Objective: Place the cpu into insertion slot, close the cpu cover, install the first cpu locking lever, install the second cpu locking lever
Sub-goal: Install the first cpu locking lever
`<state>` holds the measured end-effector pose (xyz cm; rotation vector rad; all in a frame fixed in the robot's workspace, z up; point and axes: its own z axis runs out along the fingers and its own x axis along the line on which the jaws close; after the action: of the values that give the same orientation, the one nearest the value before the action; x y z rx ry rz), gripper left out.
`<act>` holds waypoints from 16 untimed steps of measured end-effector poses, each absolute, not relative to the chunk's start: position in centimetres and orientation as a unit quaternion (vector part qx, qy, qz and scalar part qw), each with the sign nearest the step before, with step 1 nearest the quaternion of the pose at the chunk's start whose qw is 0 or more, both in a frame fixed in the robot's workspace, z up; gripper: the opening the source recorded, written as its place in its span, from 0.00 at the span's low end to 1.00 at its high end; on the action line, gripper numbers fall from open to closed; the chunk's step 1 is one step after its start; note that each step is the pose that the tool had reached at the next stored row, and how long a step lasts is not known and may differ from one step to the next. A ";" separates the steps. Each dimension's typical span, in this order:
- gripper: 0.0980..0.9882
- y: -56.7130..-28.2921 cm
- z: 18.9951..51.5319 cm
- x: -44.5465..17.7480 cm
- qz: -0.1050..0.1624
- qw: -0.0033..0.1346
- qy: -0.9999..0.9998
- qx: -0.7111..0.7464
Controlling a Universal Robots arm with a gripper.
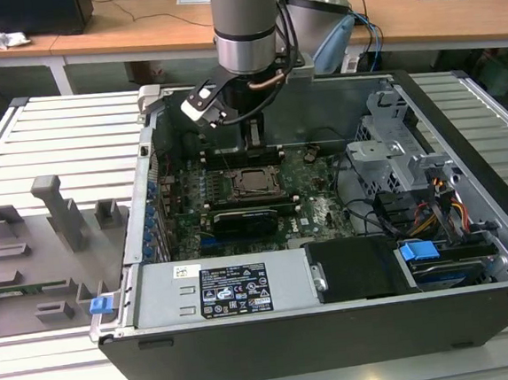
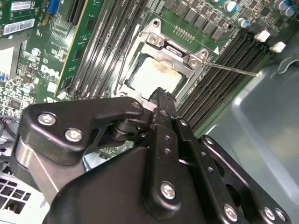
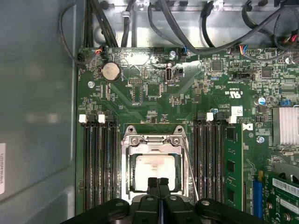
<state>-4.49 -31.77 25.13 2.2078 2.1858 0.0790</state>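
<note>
Gripper: black two-finger gripper was closed, fingers pressed together, gripping nothing, tips over the cover's edge.
CPU: small square silvery-beige chip sat in silver-rimmed insertion slot.
Cover: thin silver-grey window frame lay flat over it.

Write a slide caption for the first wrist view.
Shut gripper at the insertion slot edge, the cpu visible through the cpu cover window, memory slots on both sides.

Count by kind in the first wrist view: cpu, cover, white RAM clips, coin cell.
cpu: 1
cover: 1
white clips: 4
coin cell: 1
Total: 7
</note>
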 end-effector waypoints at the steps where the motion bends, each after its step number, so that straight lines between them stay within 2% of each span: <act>1: 0.01 -31.8 25.4 -4.5 0.025 0.017 0.703 0.710; 9: 0.01 -31.8 27.4 -4.5 0.025 0.017 0.704 0.709; 16: 0.01 -31.8 27.4 -4.5 0.026 0.014 0.764 0.645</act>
<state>-4.52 -31.77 27.37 2.0073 2.3782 0.0824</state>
